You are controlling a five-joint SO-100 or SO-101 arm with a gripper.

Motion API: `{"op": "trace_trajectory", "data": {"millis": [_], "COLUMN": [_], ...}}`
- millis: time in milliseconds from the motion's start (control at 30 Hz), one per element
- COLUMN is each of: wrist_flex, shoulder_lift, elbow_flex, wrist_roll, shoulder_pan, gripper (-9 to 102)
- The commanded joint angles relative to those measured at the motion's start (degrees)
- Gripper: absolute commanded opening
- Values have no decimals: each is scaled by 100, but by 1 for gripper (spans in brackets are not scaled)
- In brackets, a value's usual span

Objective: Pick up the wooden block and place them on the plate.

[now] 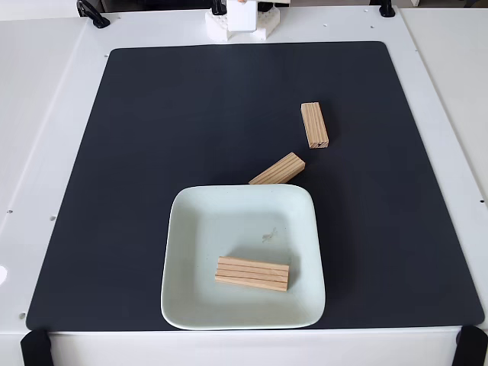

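The plate (183, 229), a square pale mint-white dish with rounded corners, sits on the black mat toward the front in the fixed view. One wooden block (252, 273) lies flat inside it near the front. A second wooden block (277, 170) lies at an angle just beyond the plate's far rim, touching or nearly touching it. A third wooden block (314, 124) rests on the mat farther back and to the right. Only the arm's white base (242, 21) shows at the top edge.
The black mat (152, 137) covers most of the white table. Black clamps sit at the table's corners (33, 347). The mat's far left and far middle are bare.
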Motion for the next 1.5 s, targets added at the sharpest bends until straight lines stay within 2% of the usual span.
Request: {"op": "trace_trajectory", "data": {"millis": [0, 300, 667, 933, 1167, 1333, 1467], "wrist_flex": [-44, -35, -35, -35, -26, 378, 378], "shoulder_lift": [-2136, -6187, -8956, -9782, -9817, -9817, -9809], "elbow_flex": [-2188, -5871, -8877, -9360, -9281, -9352, -9352], "wrist_roll": [-53, -70, -70, -70, -70, -70, -70], "shoulder_pan": [-9, 114, 246, 167, 79, -26, -62], "gripper": [0, -1, 0, 0, 0, 0, 0]}}
